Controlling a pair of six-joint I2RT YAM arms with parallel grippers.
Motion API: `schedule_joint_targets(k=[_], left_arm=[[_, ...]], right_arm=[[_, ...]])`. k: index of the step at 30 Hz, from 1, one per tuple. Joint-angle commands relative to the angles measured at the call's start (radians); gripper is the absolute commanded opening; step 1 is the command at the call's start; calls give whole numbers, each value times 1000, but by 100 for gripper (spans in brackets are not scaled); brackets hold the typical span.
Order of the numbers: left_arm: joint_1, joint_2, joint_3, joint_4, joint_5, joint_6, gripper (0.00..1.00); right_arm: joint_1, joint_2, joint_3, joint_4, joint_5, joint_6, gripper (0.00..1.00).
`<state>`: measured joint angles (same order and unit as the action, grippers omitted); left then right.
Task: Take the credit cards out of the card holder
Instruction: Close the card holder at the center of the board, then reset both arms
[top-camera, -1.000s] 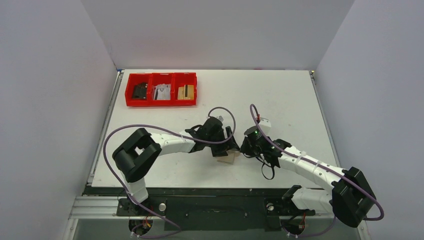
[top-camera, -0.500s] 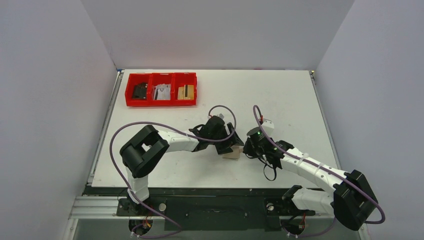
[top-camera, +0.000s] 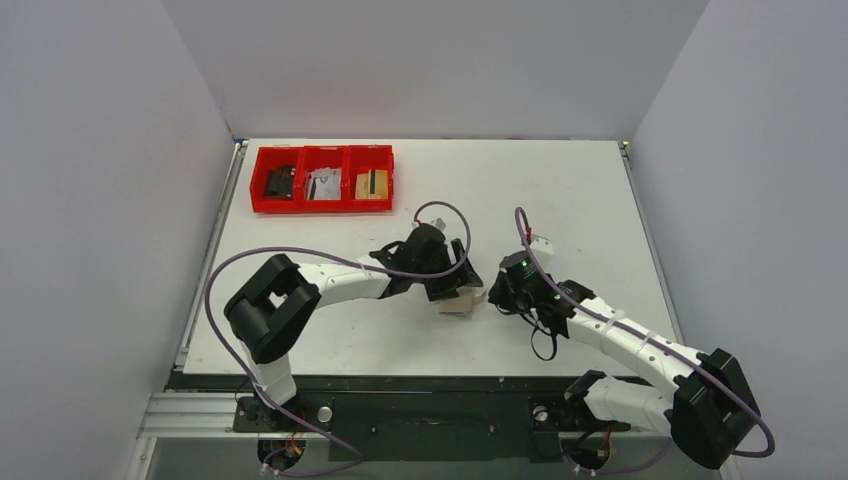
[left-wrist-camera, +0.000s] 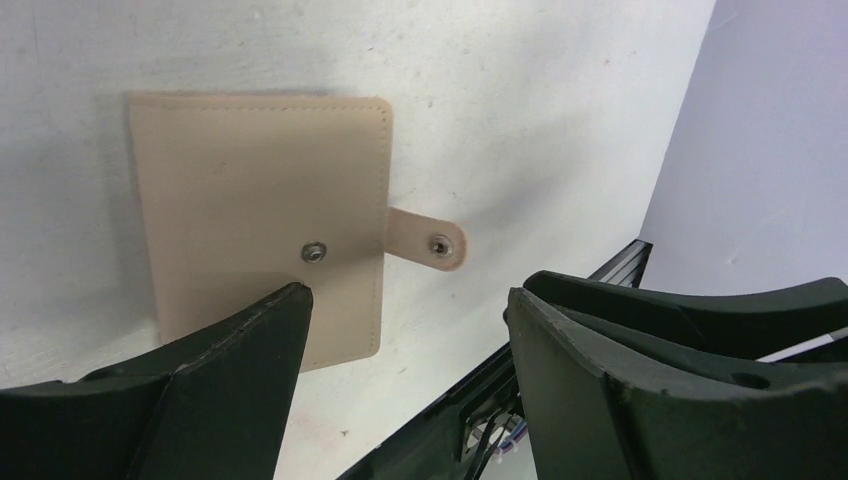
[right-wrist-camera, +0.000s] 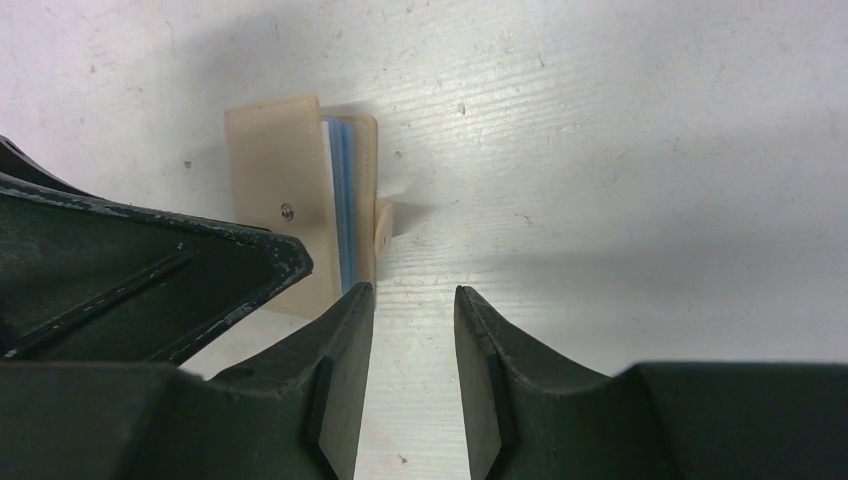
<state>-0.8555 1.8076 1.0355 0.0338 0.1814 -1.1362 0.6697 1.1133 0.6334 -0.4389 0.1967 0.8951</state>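
The tan card holder (left-wrist-camera: 255, 220) lies flat on the white table, its snap strap (left-wrist-camera: 432, 245) unfastened and sticking out to the side. In the right wrist view the card holder (right-wrist-camera: 270, 170) gapes a little, and pale blue edges of the credit cards (right-wrist-camera: 342, 215) show inside it. My left gripper (left-wrist-camera: 407, 293) is open just above it, with one finger (left-wrist-camera: 210, 380) over the holder's near corner and nothing between the jaws. My right gripper (right-wrist-camera: 413, 291) is open with a narrow gap, empty, its tips just beside the holder's strap side. From above, the holder (top-camera: 462, 301) sits between both grippers.
A red three-compartment tray (top-camera: 322, 150) with small items stands at the far left of the table. The table's black near edge (left-wrist-camera: 480, 390) runs close below the holder. Grey walls enclose the left, right and back sides.
The card holder has slid slightly right and away from the near edge along with the left gripper. The right arm has drawn a little to the right.
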Motion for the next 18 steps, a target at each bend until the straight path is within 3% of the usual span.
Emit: schedule_joint_targets(k=[1,14,18], left_arm=[[20,-83,98,-69,-3,82,70],[100,-203,169,-254,-32,275,70],[153,-292,170,-330,-55,358,70]], right_arm=[[-25,-51,66,-2,-17,-17,33],[-67,-109,120,-16,-35,-18,34],[-75,-117,152,-16,-33,-21,45]])
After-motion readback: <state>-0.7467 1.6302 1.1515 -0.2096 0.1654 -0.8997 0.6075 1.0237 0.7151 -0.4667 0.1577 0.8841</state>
